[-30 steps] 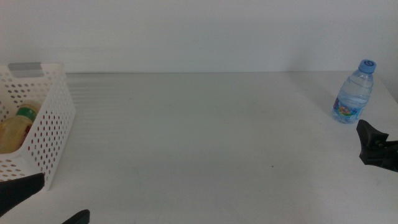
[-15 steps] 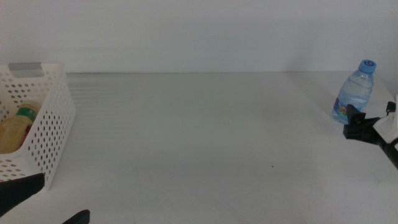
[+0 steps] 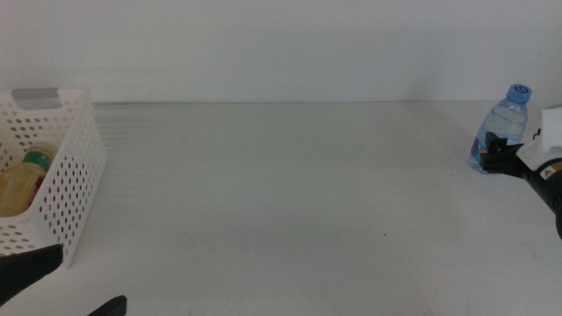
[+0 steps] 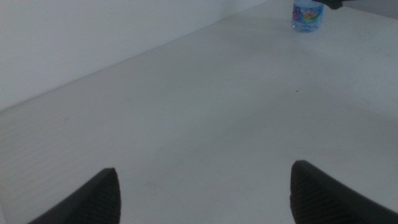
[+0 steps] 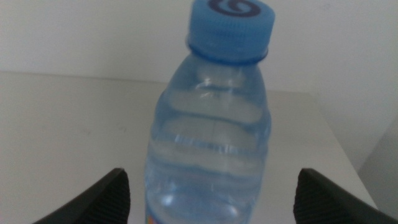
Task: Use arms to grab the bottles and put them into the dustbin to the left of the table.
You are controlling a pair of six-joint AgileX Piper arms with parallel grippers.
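A small water bottle (image 3: 504, 118) with a blue cap stands upright at the far right of the table (image 3: 290, 193). My right gripper (image 3: 493, 151) has come in from the right edge and sits at the bottle's base. In the right wrist view the bottle (image 5: 211, 124) fills the space between the two wide-apart jaws of the right gripper (image 5: 211, 202), which is open and not touching it. The white perforated dustbin (image 3: 77, 171) stands at the left with a yellow-liquid bottle (image 3: 22, 183) lying inside. My left gripper (image 3: 75, 285) waits open at the bottom left corner.
In the left wrist view the left gripper (image 4: 205, 193) faces bare white tabletop, with the water bottle (image 4: 308, 11) far off near the table's corner. A white wall runs behind the table. The table's right edge lies just past the bottle.
My right gripper has moved away from the camera and slightly left, from below the water bottle up to its base. The left arm, the dustbin and the bottle have not moved.
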